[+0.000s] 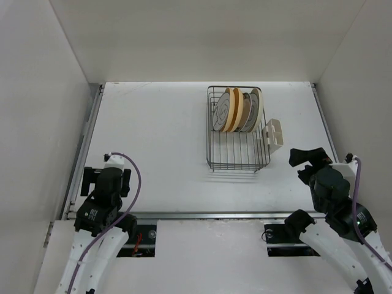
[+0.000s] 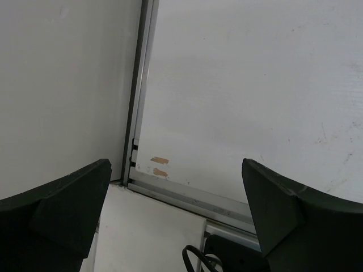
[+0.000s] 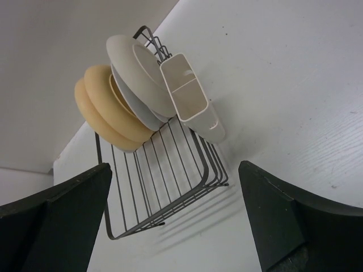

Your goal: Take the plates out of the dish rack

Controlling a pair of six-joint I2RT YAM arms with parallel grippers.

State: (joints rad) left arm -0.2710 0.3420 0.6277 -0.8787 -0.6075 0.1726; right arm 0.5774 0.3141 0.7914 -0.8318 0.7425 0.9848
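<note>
The dark wire dish rack [image 1: 237, 150] stands on the white table, right of centre. Several plates stand on edge in its far half: a white one with a dark rim band [image 1: 219, 113], a yellow-orange one [image 1: 232, 110] and a cream one [image 1: 256, 109]. The right wrist view shows the rack [image 3: 164, 181], the yellow-orange plate [image 3: 105, 119] and a cream plate [image 3: 133, 65]. My right gripper [image 1: 310, 158] [image 3: 176, 226] is open and empty, near the rack's near right corner. My left gripper [image 1: 109, 174] [image 2: 176, 221] is open and empty at the near left, far from the rack.
A white plastic cutlery holder [image 1: 274, 133] [image 3: 190, 96] is clipped to the rack's right side. White walls enclose the table on the left, back and right. A metal rail [image 2: 139, 96] runs along the table's left edge, and another along the near edge [image 1: 214, 215].
</note>
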